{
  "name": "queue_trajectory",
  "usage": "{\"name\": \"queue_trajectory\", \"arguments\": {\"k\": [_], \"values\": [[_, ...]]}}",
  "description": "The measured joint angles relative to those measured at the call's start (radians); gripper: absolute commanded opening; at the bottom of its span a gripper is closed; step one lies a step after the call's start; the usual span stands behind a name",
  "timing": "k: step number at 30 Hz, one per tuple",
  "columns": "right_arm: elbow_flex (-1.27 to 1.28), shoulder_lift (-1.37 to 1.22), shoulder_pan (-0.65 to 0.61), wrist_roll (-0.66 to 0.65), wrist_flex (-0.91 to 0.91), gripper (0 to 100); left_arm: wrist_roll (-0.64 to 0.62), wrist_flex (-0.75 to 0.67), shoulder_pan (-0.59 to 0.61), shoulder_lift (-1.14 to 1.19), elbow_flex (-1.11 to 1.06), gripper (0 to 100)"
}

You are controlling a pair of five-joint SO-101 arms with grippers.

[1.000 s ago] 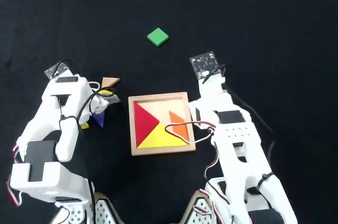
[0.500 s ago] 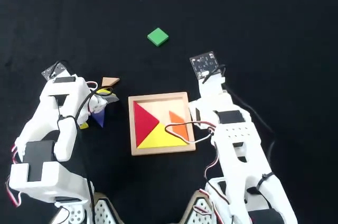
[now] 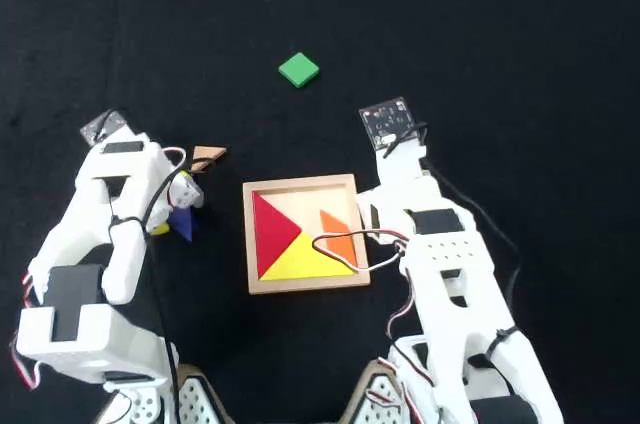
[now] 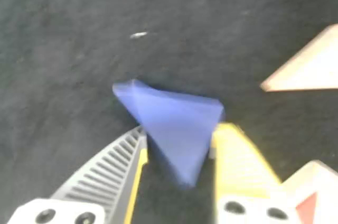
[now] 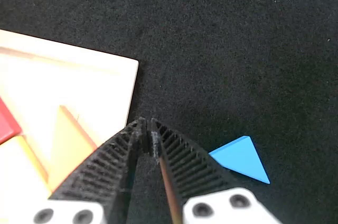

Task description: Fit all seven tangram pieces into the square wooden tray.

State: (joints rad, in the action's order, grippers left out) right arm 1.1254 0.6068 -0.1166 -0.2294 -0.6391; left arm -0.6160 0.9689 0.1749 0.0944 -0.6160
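My left gripper (image 4: 178, 133) is closing on a dark blue triangle (image 4: 174, 118), which touches both fingers just above the black cloth. From above, that triangle (image 3: 183, 227) pokes out beside the left gripper (image 3: 181, 204), left of the square wooden tray (image 3: 300, 184). The tray holds a red triangle (image 3: 272, 231), a yellow triangle (image 3: 305, 264) and an orange piece (image 3: 337, 236). My right gripper (image 5: 148, 131) is shut with nothing in it, just off the tray's edge (image 5: 79, 73). A light blue triangle (image 5: 240, 159) lies on the cloth beside it.
A green square (image 3: 299, 70) lies alone far back on the table. A tan piece (image 3: 208, 155) rests near the left gripper and also appears as a tan piece (image 4: 309, 68) in the left wrist view. The right arm (image 3: 430, 234) overhangs the tray's right side.
The left gripper's head has shifted slightly left and turned at the dark blue triangle. The right arm and the tray have not moved.
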Motion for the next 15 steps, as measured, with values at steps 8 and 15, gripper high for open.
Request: {"name": "queue_trajectory", "arguments": {"k": [8,15], "values": [[0.000,0.000,0.000,0.000,0.000,1.1,0.003,-0.035,0.014,0.008,0.006,37],[0.000,0.000,0.000,0.000,0.000,1.1,-0.008,-0.040,0.014,0.011,0.006,38]]}}
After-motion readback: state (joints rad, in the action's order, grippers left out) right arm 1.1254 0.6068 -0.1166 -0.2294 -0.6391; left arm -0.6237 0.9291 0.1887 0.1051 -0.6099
